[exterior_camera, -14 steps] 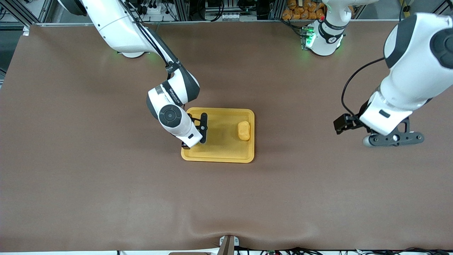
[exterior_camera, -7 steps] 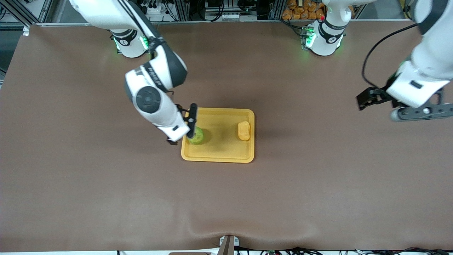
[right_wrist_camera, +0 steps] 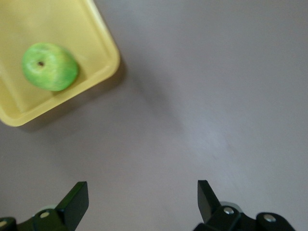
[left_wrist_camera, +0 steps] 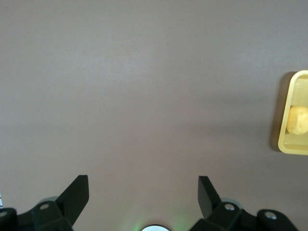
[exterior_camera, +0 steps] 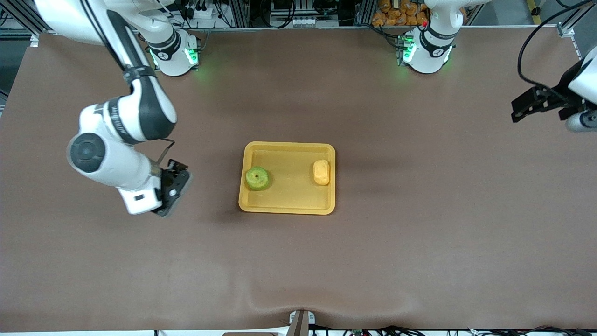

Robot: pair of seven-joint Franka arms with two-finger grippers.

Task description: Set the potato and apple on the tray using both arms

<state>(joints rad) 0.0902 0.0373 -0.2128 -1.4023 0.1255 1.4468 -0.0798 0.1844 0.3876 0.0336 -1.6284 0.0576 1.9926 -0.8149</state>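
Observation:
The yellow tray (exterior_camera: 289,198) lies mid-table. The green apple (exterior_camera: 257,178) sits in it at the right arm's end, and the yellow-orange potato (exterior_camera: 321,172) lies in it at the left arm's end. My right gripper (exterior_camera: 173,187) hangs open and empty over bare table beside the tray. Its wrist view shows the apple (right_wrist_camera: 50,66) in a tray corner (right_wrist_camera: 103,45) and the right gripper (right_wrist_camera: 143,197) spread wide. My left gripper (exterior_camera: 580,122) is over the table's edge at the left arm's end. In the left wrist view the left gripper (left_wrist_camera: 143,192) is open and empty, with the potato (left_wrist_camera: 298,119) and tray rim (left_wrist_camera: 285,139) far off.
Brown cloth covers the whole table (exterior_camera: 419,233). Both arm bases (exterior_camera: 172,56) (exterior_camera: 426,51) stand at the edge farthest from the front camera. A small bracket (exterior_camera: 301,322) sits at the nearest edge. Orange items (exterior_camera: 401,11) are stacked off the table by the left arm's base.
The right gripper left the apple on the tray and swung away toward the right arm's end. The left gripper drew farther toward its own end of the table.

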